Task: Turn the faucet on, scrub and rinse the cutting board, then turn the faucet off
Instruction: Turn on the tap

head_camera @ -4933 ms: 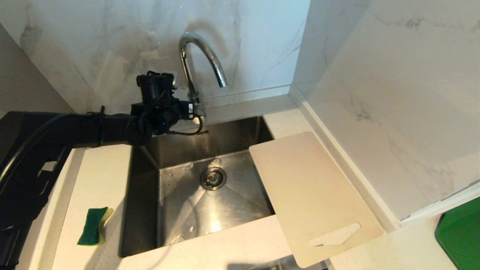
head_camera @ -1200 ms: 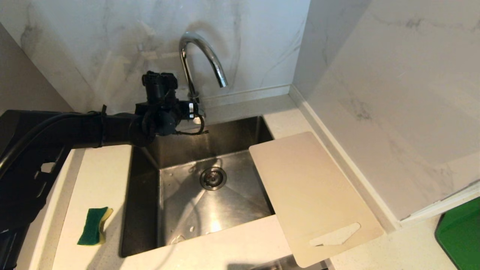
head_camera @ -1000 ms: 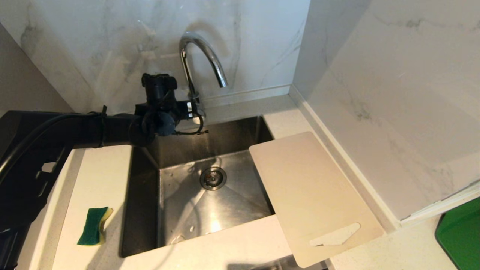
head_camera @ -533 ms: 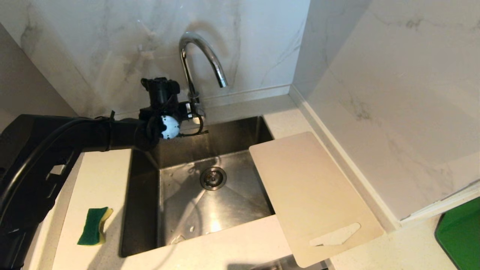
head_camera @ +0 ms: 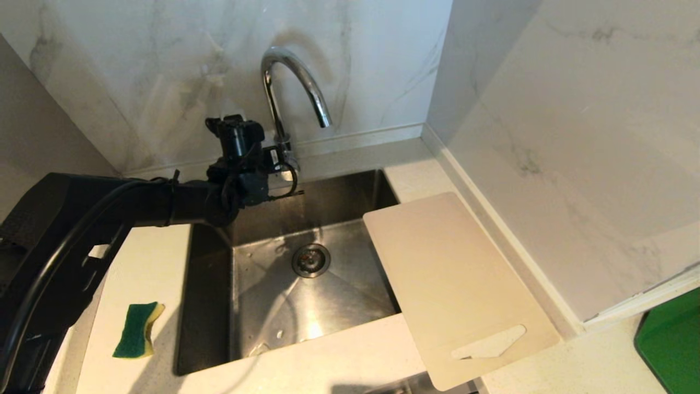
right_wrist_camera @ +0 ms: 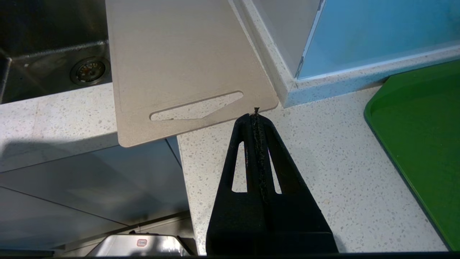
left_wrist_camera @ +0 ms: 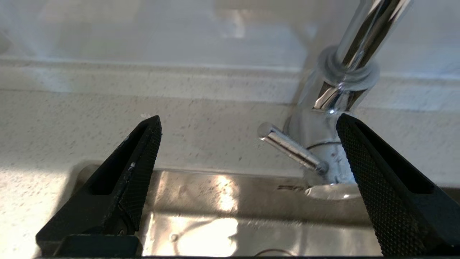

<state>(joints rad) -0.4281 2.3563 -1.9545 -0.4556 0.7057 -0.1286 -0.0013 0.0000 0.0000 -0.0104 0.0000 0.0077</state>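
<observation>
Approaching tap [head_camera: 284, 93], upper centre: left gripper [left_wrist_camera: 248, 144] spread wide around lever [left_wrist_camera: 289, 149], not touching. Close gently on lever, swing slowly. Right gripper [right_wrist_camera: 256, 114] pressed together, idle beside board [right_wrist_camera: 179, 57].

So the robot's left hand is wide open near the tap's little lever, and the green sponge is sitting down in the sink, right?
Not quite. The green sponge is not in the sink; the head view shows it lying on the counter to the sink's left. The rest holds: the left wrist view shows the left hand wide open near the faucet lever.
</observation>
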